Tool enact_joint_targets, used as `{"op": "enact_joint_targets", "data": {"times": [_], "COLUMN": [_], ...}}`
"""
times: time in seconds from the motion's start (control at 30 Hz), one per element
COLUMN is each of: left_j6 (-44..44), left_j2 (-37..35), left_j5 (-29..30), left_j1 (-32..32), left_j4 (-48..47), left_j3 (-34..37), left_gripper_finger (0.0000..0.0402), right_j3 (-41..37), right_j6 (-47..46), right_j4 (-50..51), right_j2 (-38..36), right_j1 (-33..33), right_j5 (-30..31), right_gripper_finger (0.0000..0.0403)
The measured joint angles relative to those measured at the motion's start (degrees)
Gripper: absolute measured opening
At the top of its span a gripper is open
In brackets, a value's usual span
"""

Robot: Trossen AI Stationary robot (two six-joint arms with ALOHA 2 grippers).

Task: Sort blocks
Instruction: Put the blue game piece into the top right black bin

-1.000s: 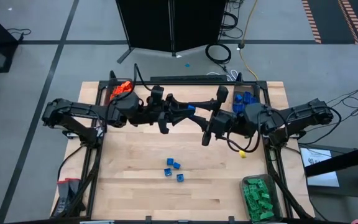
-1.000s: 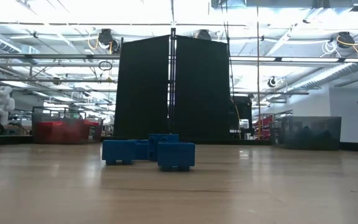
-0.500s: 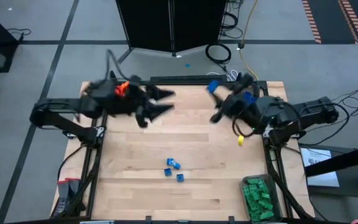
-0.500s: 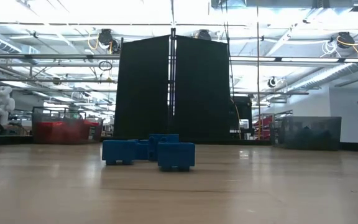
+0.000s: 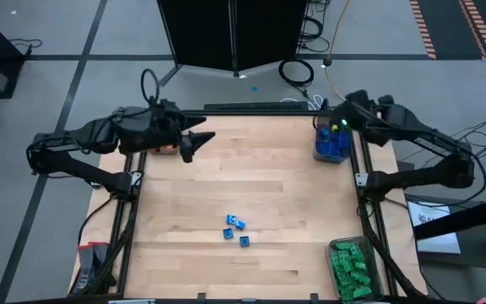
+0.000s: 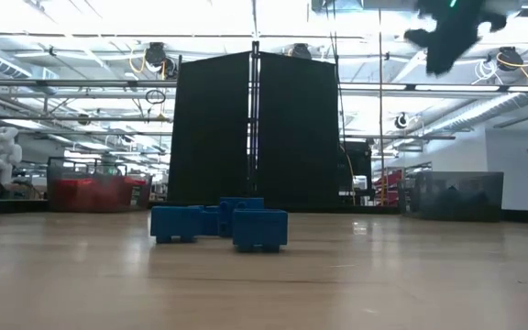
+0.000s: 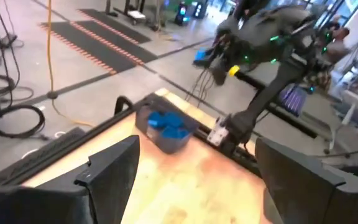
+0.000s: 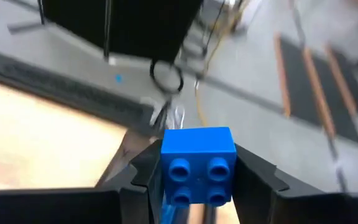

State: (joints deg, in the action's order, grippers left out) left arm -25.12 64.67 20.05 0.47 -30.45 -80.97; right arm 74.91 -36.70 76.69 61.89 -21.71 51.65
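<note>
Right claw carrying a blue brick over the blue bin

The right claw (image 8: 197,177), clamped on a blue brick (image 8: 198,163), hangs above the bin of blue bricks (image 5: 331,145) at the counter's (image 5: 251,186) far right corner. Best to centre over the bin and lower before letting go, so the brick does not bounce out. The left claw (image 5: 199,142) waits with fingers apart near the far left corner. Four blue bricks (image 5: 235,229) lie unsorted mid-counter.
</note>
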Motion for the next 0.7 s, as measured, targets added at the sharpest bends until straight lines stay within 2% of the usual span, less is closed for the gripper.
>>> {"op": "enact_joint_targets", "data": {"times": [0.13, 0.3, 0.43, 0.7], "left_j6": [-0.1, -0.9, -1.7, -3.0], "left_j2": [0.6, 1.2, 1.4, 1.8], "left_j5": [0.3, 0.0, -0.1, -0.3], "left_j1": [0.2, 0.2, 0.2, 0.2], "left_j4": [-2.6, -5.5, -10.6, -15.9], "left_j3": [-0.1, -0.1, -0.1, -0.1], "left_gripper_finger": [0.0320, 0.0320, 0.0320, 0.0320], "right_j3": [-8.0, -17.5, -20.7, -21.0], "right_j6": [4.5, 2.6, 0.7, 2.3], "right_j4": [-11.5, -22.0, -21.9, -22.4], "right_j2": [1.3, 4.0, 6.8, 9.0], "right_j1": [-10.0, -18.6, -21.4, -21.8], "right_j5": [-11.1, -23.5, -25.2, -26.4], "right_gripper_finger": [0.0129, 0.0128, 0.0128, 0.0128]}}
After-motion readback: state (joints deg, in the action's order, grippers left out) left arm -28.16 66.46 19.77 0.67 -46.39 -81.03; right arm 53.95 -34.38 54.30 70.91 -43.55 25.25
